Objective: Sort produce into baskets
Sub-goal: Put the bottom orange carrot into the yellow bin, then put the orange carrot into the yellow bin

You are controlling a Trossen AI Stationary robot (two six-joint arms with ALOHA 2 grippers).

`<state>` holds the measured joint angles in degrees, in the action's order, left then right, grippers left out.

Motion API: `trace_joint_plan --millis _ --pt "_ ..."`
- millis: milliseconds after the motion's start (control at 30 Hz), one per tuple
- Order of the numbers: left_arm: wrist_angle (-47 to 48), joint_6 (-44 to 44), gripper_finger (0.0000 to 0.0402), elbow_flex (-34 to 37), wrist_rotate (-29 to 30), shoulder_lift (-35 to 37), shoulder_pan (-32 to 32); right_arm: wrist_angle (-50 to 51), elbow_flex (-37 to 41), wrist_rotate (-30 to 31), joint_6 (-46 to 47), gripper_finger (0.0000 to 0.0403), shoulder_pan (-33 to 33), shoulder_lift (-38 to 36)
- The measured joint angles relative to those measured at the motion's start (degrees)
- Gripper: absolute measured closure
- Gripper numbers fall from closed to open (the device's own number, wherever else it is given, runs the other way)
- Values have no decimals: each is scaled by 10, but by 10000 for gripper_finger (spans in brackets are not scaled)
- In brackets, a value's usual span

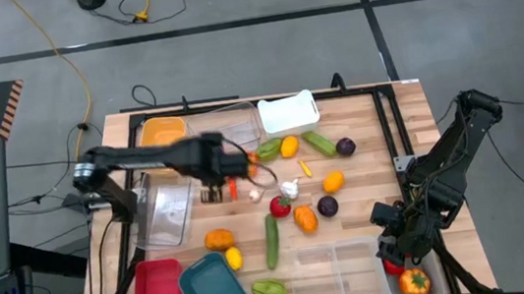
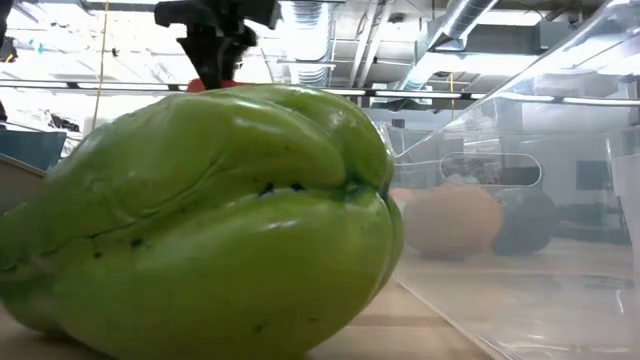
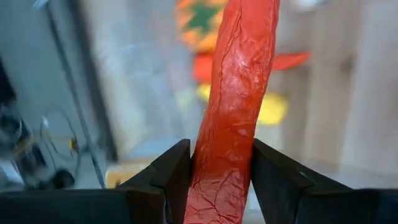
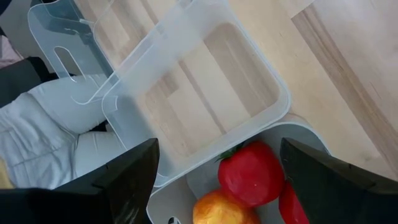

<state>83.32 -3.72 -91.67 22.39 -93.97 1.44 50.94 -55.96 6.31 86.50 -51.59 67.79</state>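
The left gripper (image 3: pixel 221 180) pinches a long wrinkled red chilli pepper (image 3: pixel 236 106); it should stay level until over the far-left orange plastic basket. The right gripper (image 4: pixel 217 180) gapes, empty.

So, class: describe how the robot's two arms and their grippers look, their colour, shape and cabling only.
Both arms are dark, near black, built from jointed tubular segments. The left gripper has two dark, flat, angular fingers with bevelled tips. The right gripper has the same broad black fingers. Thin black cables loop beside the left arm.
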Motion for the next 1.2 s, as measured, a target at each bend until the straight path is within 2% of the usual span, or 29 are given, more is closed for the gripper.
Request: trace_joint_plan --millis 200,300,533,833,1000,1200 --pt "-16 49 262 100 28 133 100 0 0 0 0 42 0 0" --pt "-53 64 262 161 32 195 147 0 0 0 0 42 0 0" --pt "-96 60 262 287 52 286 237 0 0 16 0 42 0 0" --pt "-112 56 252 365 62 291 307 0 0 20 0 42 27 0" --pt "-113 61 219 366 64 268 333 0 0 21 -3 42 47 0" --pt "-114 65 173 366 67 238 355 -5 0 20 -52 42 63 0"
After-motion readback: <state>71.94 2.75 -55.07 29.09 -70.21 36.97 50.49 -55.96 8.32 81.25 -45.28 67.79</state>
